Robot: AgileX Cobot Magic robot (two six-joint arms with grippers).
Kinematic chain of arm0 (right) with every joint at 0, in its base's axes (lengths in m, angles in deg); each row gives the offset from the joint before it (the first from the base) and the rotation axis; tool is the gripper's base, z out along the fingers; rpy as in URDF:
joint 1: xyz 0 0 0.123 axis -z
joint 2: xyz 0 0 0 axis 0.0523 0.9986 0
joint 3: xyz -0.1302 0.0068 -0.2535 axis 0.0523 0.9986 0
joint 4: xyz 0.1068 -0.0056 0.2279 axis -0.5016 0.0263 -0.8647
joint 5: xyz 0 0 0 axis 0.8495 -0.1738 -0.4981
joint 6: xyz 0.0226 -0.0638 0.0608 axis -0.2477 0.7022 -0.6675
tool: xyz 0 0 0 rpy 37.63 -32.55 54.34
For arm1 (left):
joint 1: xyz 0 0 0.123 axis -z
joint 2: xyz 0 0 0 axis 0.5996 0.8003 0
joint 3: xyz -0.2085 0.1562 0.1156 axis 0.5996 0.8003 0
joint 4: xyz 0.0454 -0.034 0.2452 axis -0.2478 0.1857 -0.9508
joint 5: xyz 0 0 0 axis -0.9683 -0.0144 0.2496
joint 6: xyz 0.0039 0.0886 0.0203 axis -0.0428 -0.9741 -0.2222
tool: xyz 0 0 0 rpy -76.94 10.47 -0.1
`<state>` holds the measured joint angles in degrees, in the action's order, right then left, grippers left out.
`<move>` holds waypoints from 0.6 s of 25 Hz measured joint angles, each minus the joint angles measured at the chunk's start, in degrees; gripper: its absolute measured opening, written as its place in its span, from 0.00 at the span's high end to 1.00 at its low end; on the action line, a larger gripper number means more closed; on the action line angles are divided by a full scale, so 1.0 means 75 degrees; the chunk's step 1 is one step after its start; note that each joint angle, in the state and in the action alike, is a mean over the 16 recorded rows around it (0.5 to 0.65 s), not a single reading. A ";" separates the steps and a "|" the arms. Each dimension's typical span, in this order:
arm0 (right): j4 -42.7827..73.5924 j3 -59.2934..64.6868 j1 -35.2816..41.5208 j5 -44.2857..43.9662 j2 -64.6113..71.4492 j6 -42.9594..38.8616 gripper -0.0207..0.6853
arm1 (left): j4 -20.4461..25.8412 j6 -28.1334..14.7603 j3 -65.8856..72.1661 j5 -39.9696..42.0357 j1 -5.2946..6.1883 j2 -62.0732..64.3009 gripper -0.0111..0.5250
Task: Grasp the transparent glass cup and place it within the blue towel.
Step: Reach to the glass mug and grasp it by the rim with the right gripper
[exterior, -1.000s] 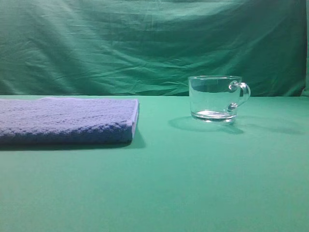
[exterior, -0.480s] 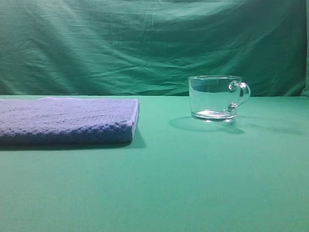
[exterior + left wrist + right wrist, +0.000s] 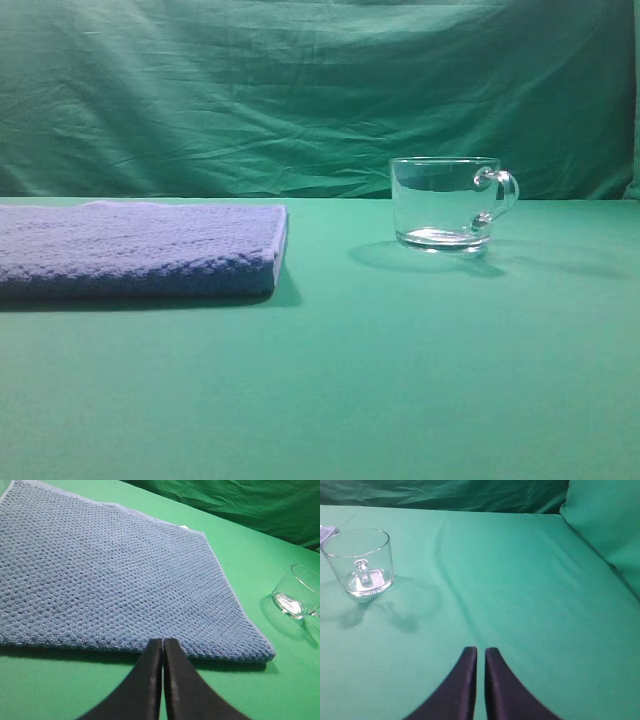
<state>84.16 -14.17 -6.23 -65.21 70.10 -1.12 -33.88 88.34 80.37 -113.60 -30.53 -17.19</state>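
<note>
The right gripper (image 3: 480, 652) hangs low over the bare green table cloth (image 3: 530, 595) with its two dark fingers drawn almost together, only a thin slit of cloth showing between the tips, and nothing is caught in them. The glass cup (image 3: 359, 562) stands upright well off to its left and farther back, its looped handle turned toward this camera; the gripper is apart from it.

The left gripper (image 3: 163, 642) has its fingers pressed together at the tips with nothing between them. It sits just in front of the near edge of the blue towel (image 3: 110, 580), which lies flat and spreads away from it. Whether the tips touch the towel edge cannot be told. In that wrist view the cup (image 3: 296, 591) appears at the right edge, on the cloth beyond the towel's corner.

In the high view neither gripper shows. The towel (image 3: 140, 250) lies folded at the left, the cup (image 3: 445, 203) stands to the right of it with its handle pointing right, and an open stretch of cloth separates them. A draped green backdrop (image 3: 300, 90) hangs behind.

Compared with the high views from half a second and a second ago, nothing differs: towel and cup sit in the same spots.
</note>
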 joint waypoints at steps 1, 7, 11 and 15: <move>-0.0031 0.0000 0.0000 0.0056 0.0000 -0.0017 0.90 | 0.0000 0.0000 0.0000 0.0000 0.0000 0.0000 0.98; -0.0492 0.0000 0.0000 0.0592 0.0000 -0.0212 0.90 | 0.0000 0.0000 0.0000 -0.0001 0.0000 0.0000 0.98; -0.0927 -0.0004 0.0000 0.1090 0.0000 -0.0346 0.90 | 0.0000 0.0000 0.0000 -0.0001 0.0000 0.0000 0.98; -0.1375 -0.0153 0.0000 0.1558 0.0014 -0.0331 0.90 | 0.0000 0.0000 0.0000 -0.0001 0.0000 0.0000 0.98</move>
<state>73.85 -15.32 -6.23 -53.53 70.20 -3.61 -33.88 88.34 80.37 -113.61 -30.53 -17.19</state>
